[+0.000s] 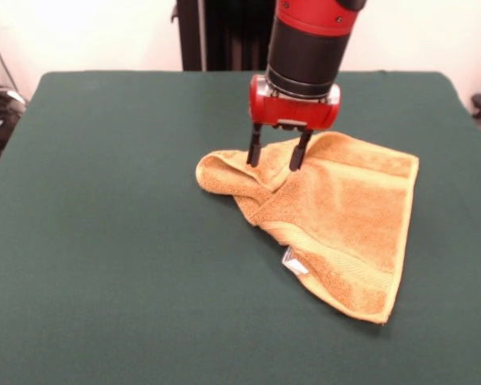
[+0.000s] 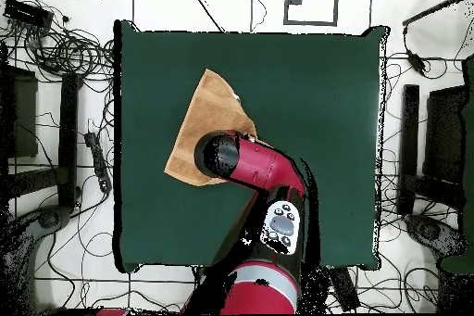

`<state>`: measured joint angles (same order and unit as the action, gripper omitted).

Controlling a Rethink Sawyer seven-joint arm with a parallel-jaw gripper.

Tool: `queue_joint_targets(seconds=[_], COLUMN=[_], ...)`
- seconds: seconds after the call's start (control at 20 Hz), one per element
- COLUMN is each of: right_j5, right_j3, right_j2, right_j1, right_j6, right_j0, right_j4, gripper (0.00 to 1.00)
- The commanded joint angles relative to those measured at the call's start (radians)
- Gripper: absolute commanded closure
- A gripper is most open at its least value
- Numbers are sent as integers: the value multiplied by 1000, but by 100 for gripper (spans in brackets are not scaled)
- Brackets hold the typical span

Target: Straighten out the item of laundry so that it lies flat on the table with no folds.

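The item of laundry [image 1: 345,216] is an orange-yellow terry towel on the dark green table [image 1: 112,241], right of centre in the front view. Its left part is folded over into a bunched ridge, and a small white tag [image 1: 293,261] pokes out at the near edge. My gripper [image 1: 277,152] hangs open just above that folded part, its two black fingers [image 1: 254,148] spread with nothing between them. From overhead, the arm covers part of the towel [image 2: 205,113] and hides the gripper.
Wide green cloth surrounds the towel on the left and near sides in the front view. Beyond the table's edges [image 2: 118,145], the overhead view shows cables and dark stands on the floor.
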<state>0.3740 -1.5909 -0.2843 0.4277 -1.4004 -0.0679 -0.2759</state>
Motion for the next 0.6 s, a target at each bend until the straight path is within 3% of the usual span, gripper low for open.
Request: queue_joint_targets(seconds=[0.05,0.6], right_j5=[52,36], right_j3=[10,-13], right_j2=[117,108], right_j1=[-43,-43], right_j6=[-221,-237], right_j0=[19,6], right_j4=[-40,-40], gripper=[0,0])
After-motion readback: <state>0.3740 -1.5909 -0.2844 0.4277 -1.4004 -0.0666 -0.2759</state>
